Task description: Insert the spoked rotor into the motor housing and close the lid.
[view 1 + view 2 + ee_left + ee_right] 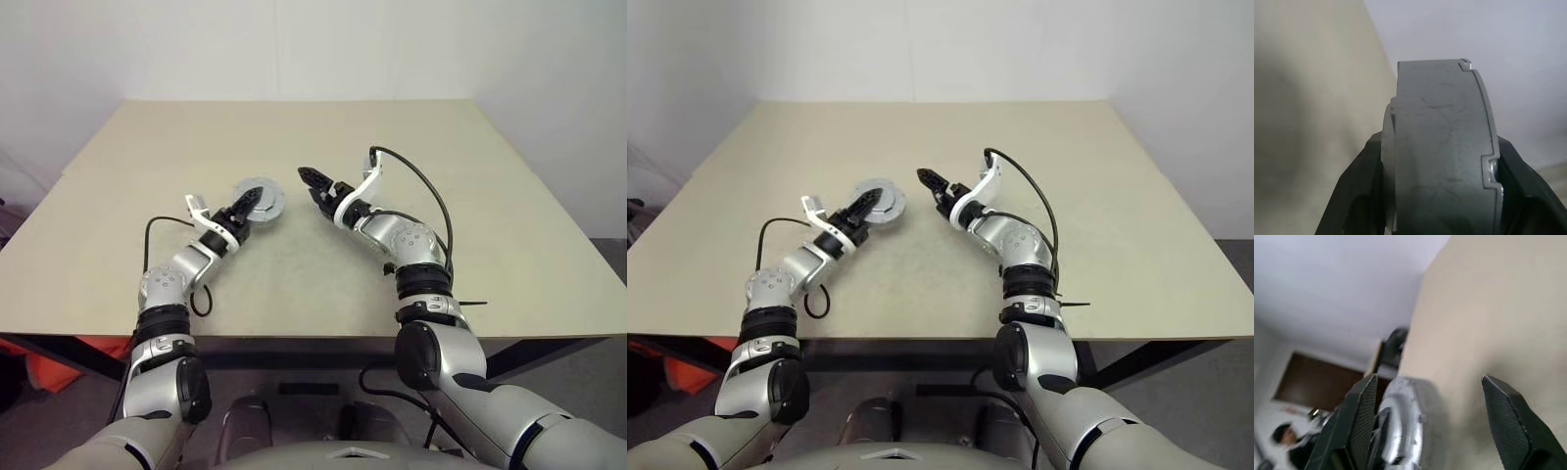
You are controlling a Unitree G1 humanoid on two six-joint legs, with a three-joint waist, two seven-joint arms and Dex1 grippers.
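Observation:
The motor housing, with its lid (265, 200) on, is a dull grey round disc with a notched edge, low over the table's middle. My left gripper (249, 207) is shut on it; in the left wrist view the housing (1444, 147) sits edge-on between the two black fingers (1354, 191). It does not touch the table. My right gripper (312, 186) stands open just right of the housing and apart from it, pointing at it. In the right wrist view the housing (1405, 431) lies by one finger of that open gripper (1429, 380). The spoked rotor is hidden.
The beige table (441, 157) reaches to a white wall at the back. A black cable (421, 181) loops over my right wrist, another (157, 227) hangs by my left forearm. A person (1281, 438) is in the background of the right wrist view.

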